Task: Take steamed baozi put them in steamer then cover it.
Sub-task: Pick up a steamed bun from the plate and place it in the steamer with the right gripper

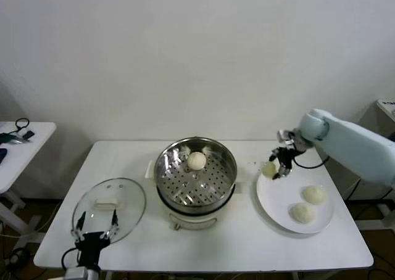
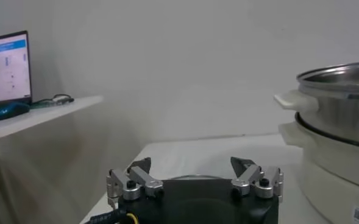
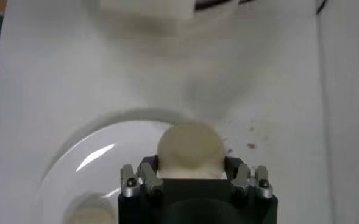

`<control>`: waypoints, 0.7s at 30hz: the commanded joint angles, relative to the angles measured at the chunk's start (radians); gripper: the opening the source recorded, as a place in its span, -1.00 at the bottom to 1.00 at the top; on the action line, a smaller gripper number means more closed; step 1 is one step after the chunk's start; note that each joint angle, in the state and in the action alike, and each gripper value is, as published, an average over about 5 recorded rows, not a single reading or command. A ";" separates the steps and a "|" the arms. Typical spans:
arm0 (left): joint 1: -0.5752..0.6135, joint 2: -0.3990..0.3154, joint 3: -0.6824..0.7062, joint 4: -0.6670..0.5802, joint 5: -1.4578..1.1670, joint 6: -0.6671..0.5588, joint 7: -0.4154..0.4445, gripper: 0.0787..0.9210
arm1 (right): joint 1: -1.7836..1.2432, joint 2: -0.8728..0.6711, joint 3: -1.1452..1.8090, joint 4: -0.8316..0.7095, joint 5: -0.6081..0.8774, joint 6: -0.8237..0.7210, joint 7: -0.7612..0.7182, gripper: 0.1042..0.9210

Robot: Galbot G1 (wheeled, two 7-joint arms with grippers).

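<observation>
The shiny steamer (image 1: 229, 169) stands mid-table with one cream-white baozi (image 1: 196, 160) on its perforated tray. My right gripper (image 1: 272, 169) is at the left rim of the white plate (image 1: 279, 201), shut on a baozi (image 1: 269, 168); in the right wrist view that baozi (image 3: 189, 149) sits between the fingers of the gripper (image 3: 189, 168). Two more baozi (image 1: 314, 194) (image 1: 302, 213) lie on the plate. The glass cover (image 1: 126, 197) lies flat at the front left. My left gripper (image 1: 94, 232) hovers open at its near edge, empty, seen as (image 2: 191, 165) in its own view.
A side table (image 1: 18, 150) with cables stands to the left, and a laptop (image 2: 7, 67) sits on it. The steamer's wall and handle (image 2: 341, 103) rise close beside the left gripper. Bare tabletop (image 1: 216, 246) lies in front of the steamer.
</observation>
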State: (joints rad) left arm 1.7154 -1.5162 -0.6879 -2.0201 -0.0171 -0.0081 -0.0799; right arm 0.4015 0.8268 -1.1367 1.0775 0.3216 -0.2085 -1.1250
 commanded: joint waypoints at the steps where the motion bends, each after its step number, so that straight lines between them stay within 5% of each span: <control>1: -0.003 -0.003 0.013 -0.005 0.006 0.002 0.000 0.77 | 0.289 0.096 -0.143 0.054 0.262 -0.069 0.023 0.43; 21: 0.053 0.007 0.046 -0.026 0.025 -0.005 0.006 0.77 | 0.337 0.412 -0.304 0.206 0.532 -0.257 0.274 0.43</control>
State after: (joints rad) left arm 1.7491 -1.5117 -0.6495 -2.0437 0.0086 -0.0090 -0.0753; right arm 0.6988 1.1079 -1.3718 1.2313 0.7307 -0.3800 -0.9655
